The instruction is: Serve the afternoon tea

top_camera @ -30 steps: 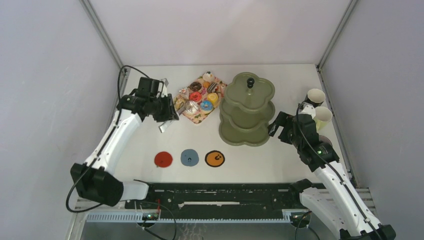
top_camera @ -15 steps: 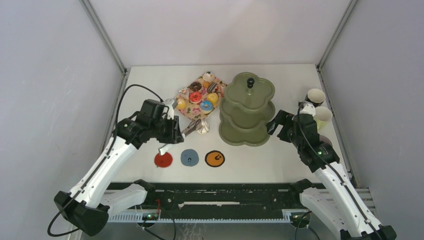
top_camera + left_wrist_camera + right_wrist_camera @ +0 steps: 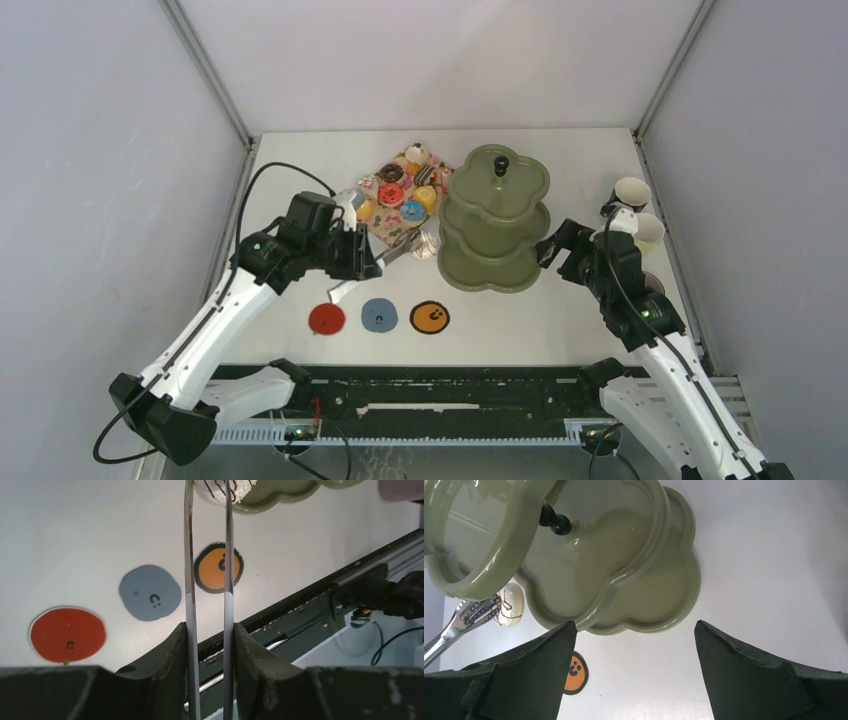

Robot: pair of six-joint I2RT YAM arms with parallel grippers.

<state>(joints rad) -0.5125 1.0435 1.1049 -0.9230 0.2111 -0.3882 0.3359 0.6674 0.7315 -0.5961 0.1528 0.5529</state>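
Observation:
My left gripper (image 3: 362, 262) is shut on metal tongs (image 3: 400, 248). The tongs pinch a white toy cake with dark stripes (image 3: 426, 243) at the left rim of the lowest tier of the olive-green stand (image 3: 497, 215). In the left wrist view the tongs (image 3: 189, 555) run up from the gripper (image 3: 209, 630) to the cake (image 3: 220, 489). My right gripper (image 3: 560, 250) is open and empty beside the stand's right side. The right wrist view shows the gripper (image 3: 634, 625), the stand (image 3: 639, 580), the cake (image 3: 510, 605) and the tongs (image 3: 469, 617). Several toy pastries lie on the pink tray (image 3: 392, 237). Three mugs (image 3: 631, 192) (image 3: 647, 230) stand at the right.
Red (image 3: 326, 319), blue (image 3: 379, 315) and orange (image 3: 430, 317) coasters lie in a row in front of the stand. They also show in the left wrist view: red (image 3: 67, 633), blue (image 3: 150, 592), orange (image 3: 218, 567). The black rail (image 3: 430, 385) runs along the near edge.
My left arm has swung from the tray toward the right, carrying the white cake in the tongs up to the stand's lowest tier. The right arm has shifted only slightly.

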